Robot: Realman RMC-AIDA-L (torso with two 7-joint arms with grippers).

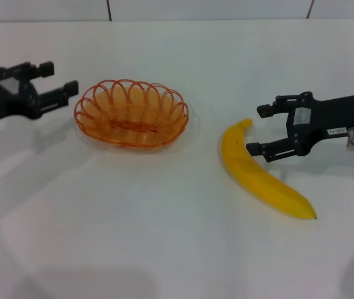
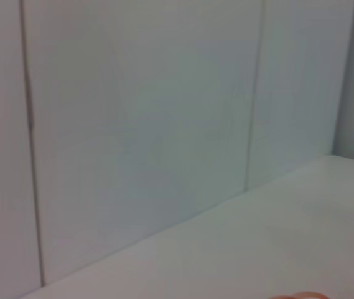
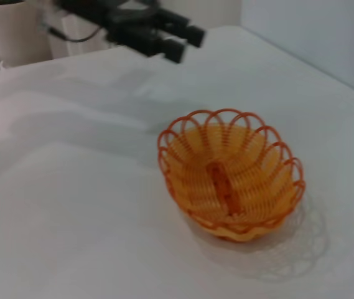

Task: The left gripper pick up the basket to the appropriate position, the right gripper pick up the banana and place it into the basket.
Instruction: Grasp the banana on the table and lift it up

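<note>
The orange wire basket (image 1: pixel 131 128) stands empty on the white table, left of centre; it also shows in the right wrist view (image 3: pixel 226 187). The yellow banana (image 1: pixel 260 174) lies on the table to its right, dark tip toward the front. My left gripper (image 1: pixel 60 79) is open and empty, just left of the basket's rim; it also shows far off in the right wrist view (image 3: pixel 186 43). My right gripper (image 1: pixel 259 129) is open and empty at the banana's far end, its near finger in front of the banana. The left wrist view shows only a sliver of the basket rim (image 2: pixel 301 295).
The white table (image 1: pixel 164 237) stretches bare in front of the basket and banana. A pale panelled wall (image 2: pixel 164 112) stands behind the table. A cream container (image 3: pixel 15 34) stands beyond the table behind the left arm.
</note>
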